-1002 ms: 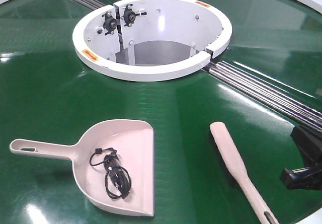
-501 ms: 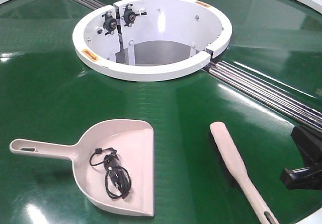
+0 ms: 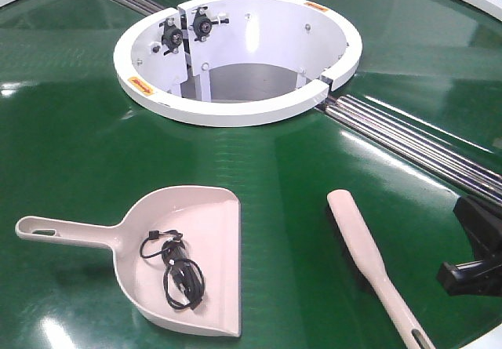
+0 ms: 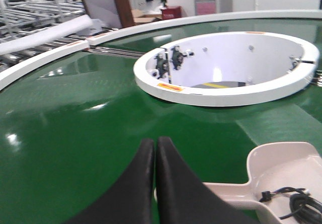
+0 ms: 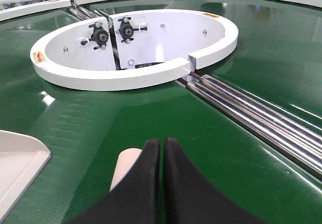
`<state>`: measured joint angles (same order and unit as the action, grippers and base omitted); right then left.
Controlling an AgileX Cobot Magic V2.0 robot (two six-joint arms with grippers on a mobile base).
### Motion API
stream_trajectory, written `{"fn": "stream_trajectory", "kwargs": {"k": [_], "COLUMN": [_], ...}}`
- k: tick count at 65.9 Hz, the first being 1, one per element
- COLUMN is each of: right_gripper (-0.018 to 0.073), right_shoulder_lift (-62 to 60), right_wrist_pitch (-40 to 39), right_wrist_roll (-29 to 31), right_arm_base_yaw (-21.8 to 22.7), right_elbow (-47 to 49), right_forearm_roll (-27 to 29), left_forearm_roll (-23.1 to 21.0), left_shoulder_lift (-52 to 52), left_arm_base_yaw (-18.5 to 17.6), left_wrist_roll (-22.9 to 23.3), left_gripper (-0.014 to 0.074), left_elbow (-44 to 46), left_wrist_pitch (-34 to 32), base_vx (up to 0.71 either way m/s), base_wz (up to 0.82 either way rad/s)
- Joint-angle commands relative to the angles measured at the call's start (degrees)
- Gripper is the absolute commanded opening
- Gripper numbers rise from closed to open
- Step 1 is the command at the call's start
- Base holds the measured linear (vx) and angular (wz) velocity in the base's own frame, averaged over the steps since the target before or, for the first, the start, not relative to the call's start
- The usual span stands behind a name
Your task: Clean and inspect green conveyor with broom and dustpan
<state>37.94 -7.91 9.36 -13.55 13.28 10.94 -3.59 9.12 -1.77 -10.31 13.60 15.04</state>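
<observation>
The left gripper (image 4: 154,148) had its two black fingers pressed together with nothing between them. It hung out of the front view, pointing nearly level, and the dustpan's long thin handle showed behind the fingers in the left wrist view. That position suggested the arm was not lined up over the handle, and no grasp had been made.

The right gripper (image 5: 162,151) was likewise closed and empty. It hovered well above the table, to the right of the broom (image 3: 369,263). In the front view only a black part of this arm showed at the right edge, beside the broom.

Both tools lay flat on the green conveyor (image 3: 70,153), well apart from each other. The dustpan (image 3: 184,255) rested on the left with its handle pointing left and its wide mouth facing right, toward the broom. That layout probably let debris be swept straight in. A tangled black cable (image 3: 174,269) sat inside the pan.

Beyond them stood the white circular hub (image 3: 235,110). Shiny steel rollers (image 3: 408,141) ran out from it across the belt toward the right.
</observation>
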Motion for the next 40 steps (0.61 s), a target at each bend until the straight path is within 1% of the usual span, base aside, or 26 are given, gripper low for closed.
{"fn": "stream_trajectory", "kwargs": {"k": [1,8,16,20,40], "right_gripper": [-0.0006,-0.0006,-0.0006,-0.0006,-0.0006], "right_shoulder_lift": [-0.2,-0.2,-0.2,-0.2,-0.2], "right_wrist_pitch": [-4.3,-4.3,-3.9,-3.8,-3.5], "right_wrist_roll": [-0.1,-0.1,-0.1,-0.1,-0.1], "right_arm_base_yaw": [0.4,0.4,0.4,0.4,0.4], "right_elbow": [1.6,1.6,1.6,1.6,1.6], "right_forearm_roll": [-0.2,-0.2,-0.2,-0.2,-0.2], "left_forearm_roll": [-1.6,-1.5,-1.5,-0.9,-0.9], "left_shoulder_lift": [-4.6,-11.4,-10.8,-10.8,-10.8], "left_arm_base_yaw": [2.2,4.5,5.0,5.0,5.0], "left_wrist_roll": [0.6,0.6,1.8,2.1,2.1], "left_gripper": [-0.0023,-0.0023,-0.0023,-0.0023,-0.0023], "left_elbow": [-3.1,-9.9,-16.9,-16.6,-16.6], "left_wrist_pitch": [-6.4,-6.9,-13.8,-11.6,-11.6], "base_vx": [0.0,0.0,0.0,0.0,0.0], "base_wz": [0.0,0.0,0.0,0.0,0.0]}}
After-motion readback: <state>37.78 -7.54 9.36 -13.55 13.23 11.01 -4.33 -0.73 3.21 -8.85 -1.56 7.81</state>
